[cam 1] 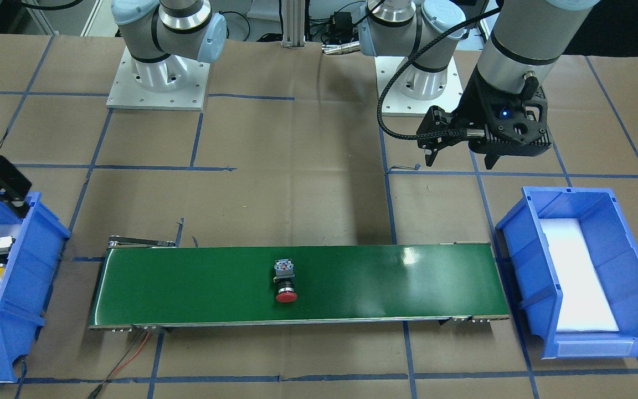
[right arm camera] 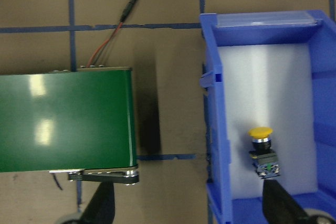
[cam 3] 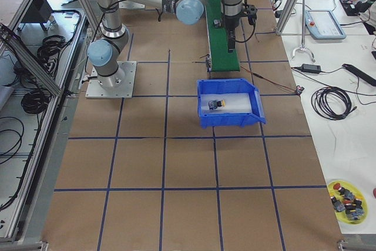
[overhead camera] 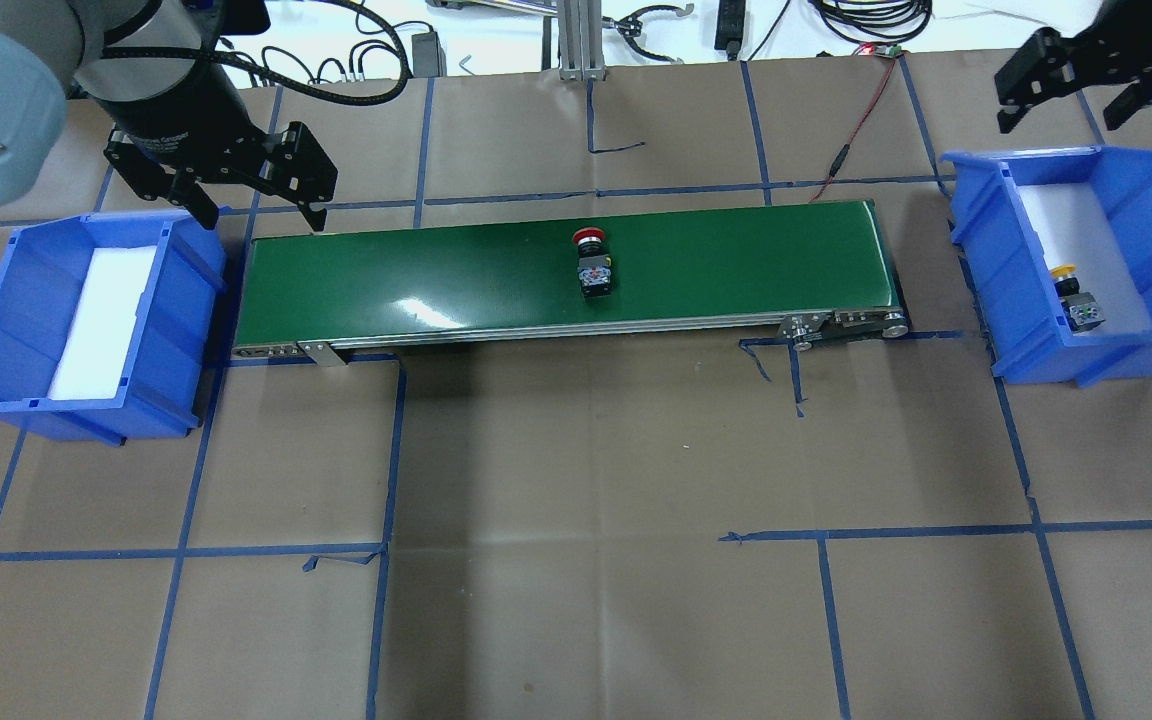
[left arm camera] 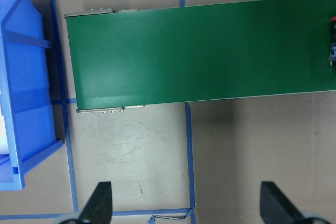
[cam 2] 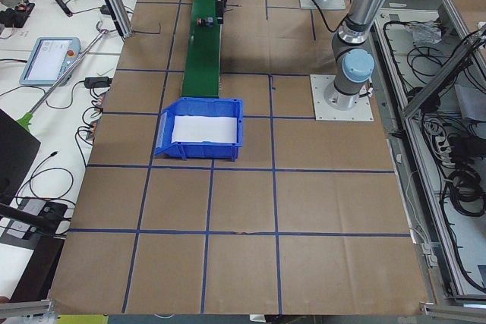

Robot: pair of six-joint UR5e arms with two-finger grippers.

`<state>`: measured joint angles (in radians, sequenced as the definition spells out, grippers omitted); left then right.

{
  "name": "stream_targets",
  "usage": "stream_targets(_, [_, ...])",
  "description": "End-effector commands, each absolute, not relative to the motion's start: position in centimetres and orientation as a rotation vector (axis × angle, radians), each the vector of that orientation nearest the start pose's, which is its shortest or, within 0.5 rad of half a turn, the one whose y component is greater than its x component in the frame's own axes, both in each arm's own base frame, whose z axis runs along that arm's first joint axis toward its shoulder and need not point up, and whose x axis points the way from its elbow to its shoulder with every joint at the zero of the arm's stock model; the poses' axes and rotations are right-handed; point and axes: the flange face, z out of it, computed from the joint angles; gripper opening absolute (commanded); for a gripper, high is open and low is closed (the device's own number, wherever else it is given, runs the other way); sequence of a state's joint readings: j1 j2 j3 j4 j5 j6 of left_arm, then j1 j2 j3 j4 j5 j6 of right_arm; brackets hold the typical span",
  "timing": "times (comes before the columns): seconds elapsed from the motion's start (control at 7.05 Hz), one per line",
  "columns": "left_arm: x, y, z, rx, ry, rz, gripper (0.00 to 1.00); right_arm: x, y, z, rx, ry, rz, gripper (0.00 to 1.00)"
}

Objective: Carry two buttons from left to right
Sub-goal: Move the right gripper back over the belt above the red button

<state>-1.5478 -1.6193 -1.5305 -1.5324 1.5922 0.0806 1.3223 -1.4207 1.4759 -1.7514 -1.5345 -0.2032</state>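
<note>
Buttons sit well apart. The red button (overhead camera: 591, 262) lies on its side about halfway along the green conveyor belt (overhead camera: 736, 260). Its cap points toward the desk's far edge, away from the robot, and nothing touches it. The yellow button (overhead camera: 1076, 295) lies on its side in the right bin (overhead camera: 976, 250), on the white foam (overhead camera: 1046, 215) lining the floor. Its cap also faces the far edge, and it rests toward the bin's robot-side end.

The belt runs lengthwise on the desk (overhead camera: 586, 500), nearer the far edge than the robot's edge. A blue bin stands just off each end of it. The right bin is toward the desk's right edge and the left bin (overhead camera: 186, 270) toward the left edge, foam-lined as well. A red-and-black wire (overhead camera: 851, 135) leads from the belt's right end toward the far edge. Brown paper covers the desk, crossed by a grid of blue tape.

The right gripper (overhead camera: 1063, 112) hangs in the air over the right bin and the belt's right end. Its fingers (right arm camera: 102, 205) are spread wide with nothing between them. The left gripper (overhead camera: 263, 215) hangs above the belt's left end, beside the left bin. Its fingers (left arm camera: 100, 203) are just as wide apart and hold nothing.
</note>
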Motion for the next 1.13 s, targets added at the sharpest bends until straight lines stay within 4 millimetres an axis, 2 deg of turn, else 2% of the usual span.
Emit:
stream_targets(0.0, [-11.9,-51.8,48.8,0.09,3.117,-0.046,0.99,10.6,-57.5,46.9,-0.05,3.104,-0.171,1.0])
stream_targets(0.14, [-11.9,-51.8,48.8,0.09,3.117,-0.046,0.99,12.7,-57.4,46.4,-0.01,3.111,-0.166,1.0])
stream_targets(0.43, [-11.9,-51.8,48.8,0.09,3.117,-0.046,0.99,13.1,-57.1,45.3,-0.01,3.1,-0.141,0.99])
stream_targets(0.85, [-12.0,-51.8,48.7,0.093,3.118,-0.044,0.99,13.9,-56.5,38.8,-0.026,3.08,-0.325,0.99])
stream_targets(0.99, [-12.0,-51.7,48.7,0.093,3.119,-0.041,0.99,13.9,-56.8,36.4,-0.023,3.084,-0.292,0.99])
